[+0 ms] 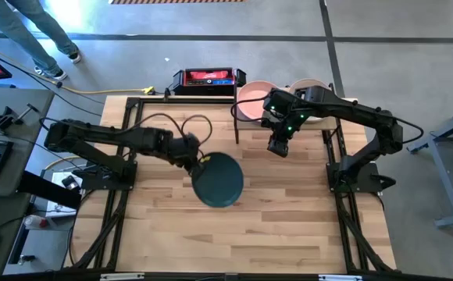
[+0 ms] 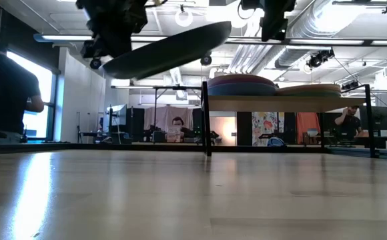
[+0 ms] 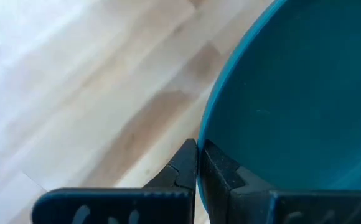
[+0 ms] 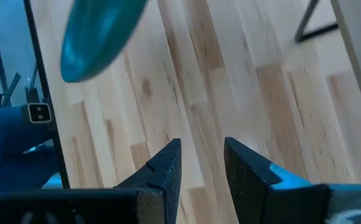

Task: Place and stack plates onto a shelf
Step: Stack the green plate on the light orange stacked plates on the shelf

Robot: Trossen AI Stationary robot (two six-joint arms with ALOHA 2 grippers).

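My left gripper (image 1: 197, 161) is shut on a dark green plate (image 1: 218, 179) held above the table's middle; the plate also shows in the low view (image 2: 163, 53), the left wrist view (image 3: 299, 93) and the right wrist view (image 4: 99, 34). My right gripper (image 1: 278, 148) is open and empty, above the table just in front of the shelf (image 1: 328, 125). On the shelf a pink plate (image 1: 254, 100) tops one stack (image 2: 241, 85), and a beige plate (image 1: 311, 87) tops a lower stack (image 2: 310, 90). My left gripper pinches the dark green plate's rim (image 3: 200, 140) between its two fingers, one finger on the plate's inner face and one on its outer. The fingers come slanting from the table's left. The plate is lifted clear of the table, tilted, its free side higher.
Black frame legs (image 2: 206, 120) hold the shelf up at the table's far right. A red and black box (image 1: 205, 80) stands at the far edge. People (image 2: 3, 87) sit and stand in the room beyond the table.
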